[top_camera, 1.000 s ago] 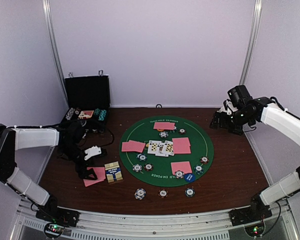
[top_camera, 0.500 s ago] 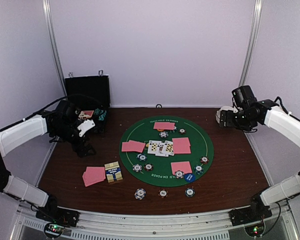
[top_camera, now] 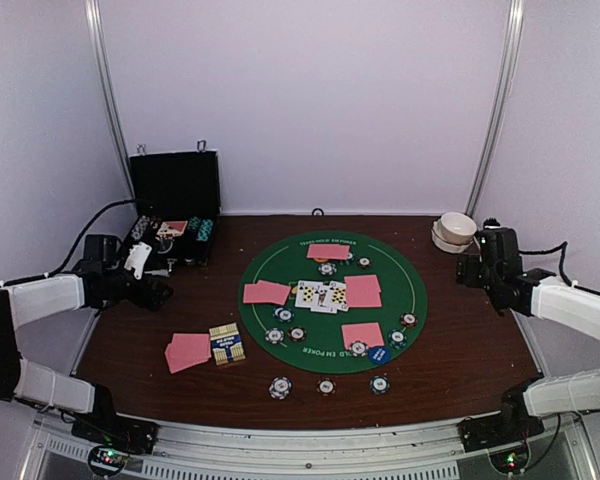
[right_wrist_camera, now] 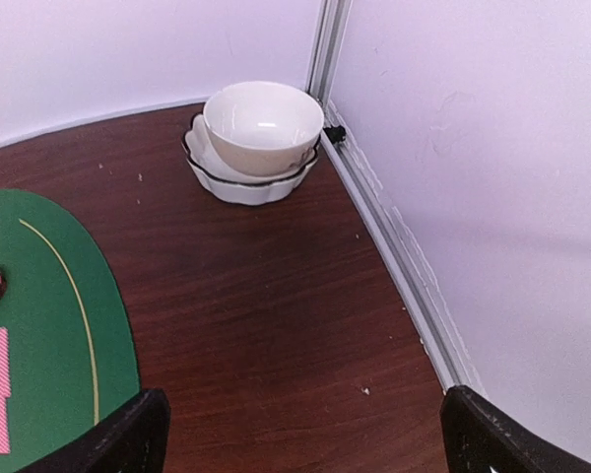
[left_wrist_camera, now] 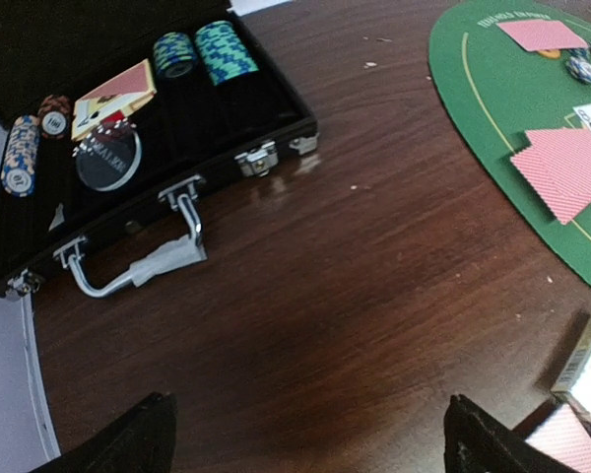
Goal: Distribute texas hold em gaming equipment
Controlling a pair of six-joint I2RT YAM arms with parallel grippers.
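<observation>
Left gripper (left_wrist_camera: 310, 448), right gripper (right_wrist_camera: 300, 434) gaping, empty, still moving out wide, clear of cards (top_camera: 362, 290), chips (top_camera: 325, 385) laid round mat (top_camera: 275, 262).

Card box (left_wrist_camera: 586, 370) cut by right edge; chip (top_camera: 280, 387) markings too small, perhaps numerals.

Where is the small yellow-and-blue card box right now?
In the top view, the yellow-and-blue card box sits on bare wood on the left arm's side, just off the near-left edge of the green mat, beside a pink-backed card pile on its left.
</observation>
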